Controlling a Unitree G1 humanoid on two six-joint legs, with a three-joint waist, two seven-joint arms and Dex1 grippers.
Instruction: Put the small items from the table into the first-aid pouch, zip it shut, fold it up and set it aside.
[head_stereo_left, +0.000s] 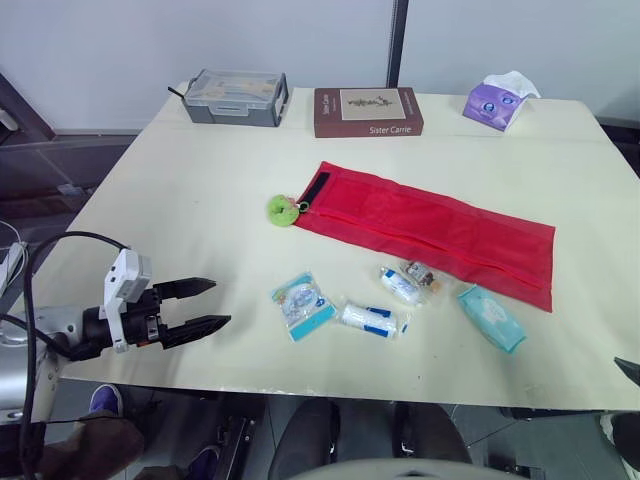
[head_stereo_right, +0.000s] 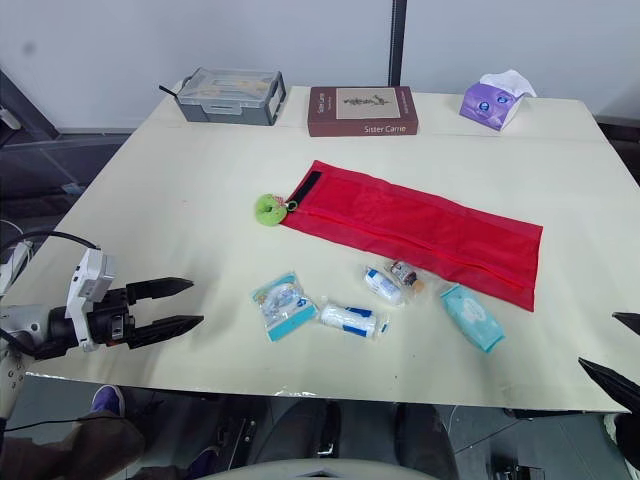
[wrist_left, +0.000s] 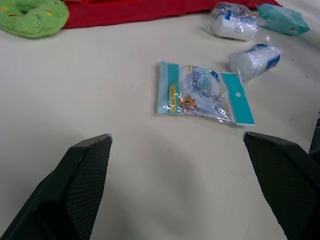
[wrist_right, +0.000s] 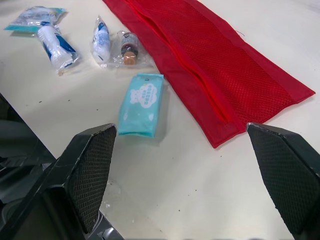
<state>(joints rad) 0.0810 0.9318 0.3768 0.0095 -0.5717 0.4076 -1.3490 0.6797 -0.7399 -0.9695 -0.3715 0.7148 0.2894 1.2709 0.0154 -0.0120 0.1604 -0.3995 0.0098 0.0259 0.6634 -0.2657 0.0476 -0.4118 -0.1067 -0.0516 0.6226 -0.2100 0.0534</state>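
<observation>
At the table's (head_stereo_left: 180, 190) near-left edge, I hold the left gripper (head_stereo_left: 220, 301) low over the top, its two fingers spread wide and empty, pointing toward the flat packet (head_stereo_left: 302, 303), the closest of the loose items. That packet lies ahead and to the right of the fingers, well apart from them, its long axis slanting across their line. Beyond it sit two bandage rolls (head_stereo_left: 368, 318), a small bottle (head_stereo_left: 420, 272) and a wipes pack (head_stereo_left: 490, 317), strung along the near side of the red pouch (head_stereo_left: 430, 225). The pouch lies flat and unfolded, running from far-left to near-right. The right gripper (wrist_right: 181, 129) hangs off the near-right corner, equally wide and empty, with the wipes pack nearest it. I judge the packet the left arm's pick and the wipes the right's.
</observation>
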